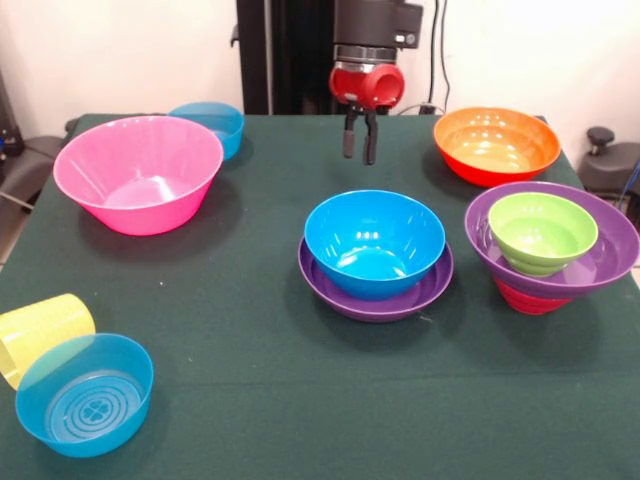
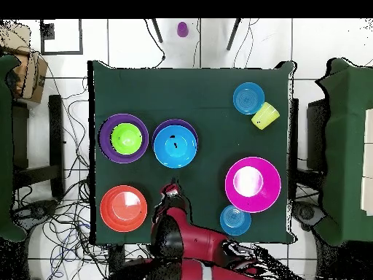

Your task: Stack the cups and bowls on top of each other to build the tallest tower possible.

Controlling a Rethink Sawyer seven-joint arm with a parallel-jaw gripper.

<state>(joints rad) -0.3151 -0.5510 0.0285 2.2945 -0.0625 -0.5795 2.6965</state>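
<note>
Cup (image 1: 40,335), ribbed yellow, lies tipped at the counter (image 1: 250,380) front touching a clear blue bowl (image 1: 85,393), then a blue bowl (image 1: 375,242) nested in a purple one (image 1: 375,295), and beyond hangs the claw (image 1: 360,150), empty, fingers wide open.

- Blue bowl (image 1: 374,241): glossy, upright, nested in a wide purple bowl (image 1: 375,292) at the cloth's middle; landmark.
- Green bowl (image 1: 541,231): right of landmark, inside a second purple bowl (image 1: 610,250), which sits on an upright red bowl (image 1: 527,298).
- Orange bowl (image 1: 496,144): upright, behind-right of landmark.
- Large pink bowl (image 1: 139,172): upright, left of landmark; translucent blue bowl (image 1: 211,124) behind it.
- Ribbed yellow cup (image 1: 42,334): on its side, front-left, touching a second translucent blue bowl (image 1: 85,394).
</note>
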